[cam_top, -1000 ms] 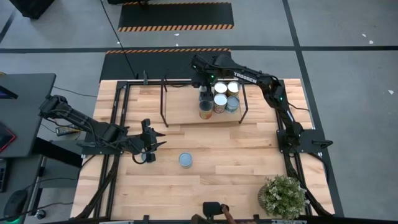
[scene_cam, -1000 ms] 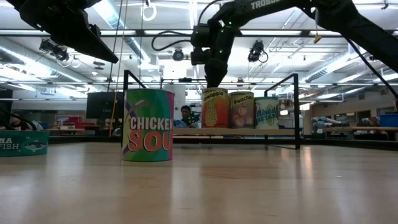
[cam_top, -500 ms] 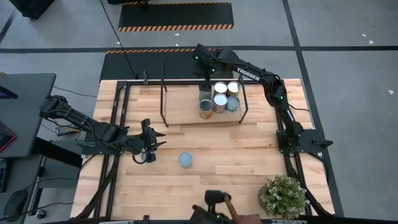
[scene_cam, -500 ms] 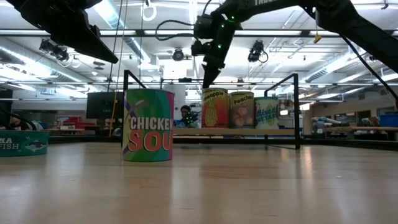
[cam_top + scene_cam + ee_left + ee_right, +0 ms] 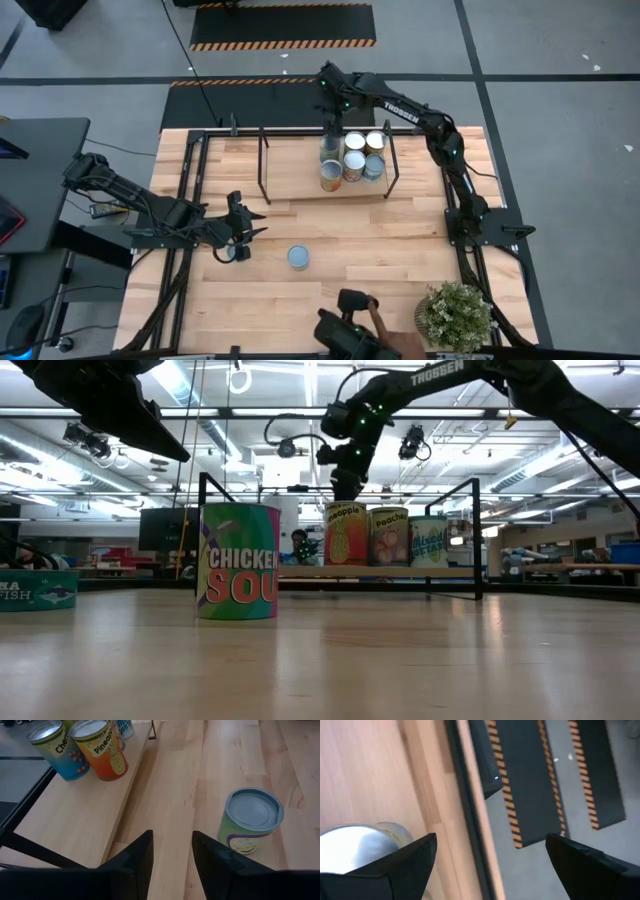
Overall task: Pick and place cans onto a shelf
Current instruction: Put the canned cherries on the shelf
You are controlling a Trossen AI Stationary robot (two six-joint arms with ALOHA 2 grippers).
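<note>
While six cans (image 5: 353, 160) crowd the shelf (image 5: 290, 178), one can (image 5: 298, 257) sits on the bench (image 5: 380, 250); right claw (image 5: 331, 128) spread above them; left claw (image 5: 252, 222) spread, empty.

Bright, even light from ceiling strip lamps (image 5: 250, 435), low view, ten o'clock. Soft short shadows. Right wrist view blurred. Faint glare on can tops (image 5: 354, 160).

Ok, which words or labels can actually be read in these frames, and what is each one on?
"CHICKEN SOU", cut off: front can on the table.
"Pineapple": orange can on the shelf.
"Peaches": next can.
"Cher", cut off: blue can.
"FISH": teal tin.
"TROSSEN": right arm.
Green can label: unreadable.
</note>
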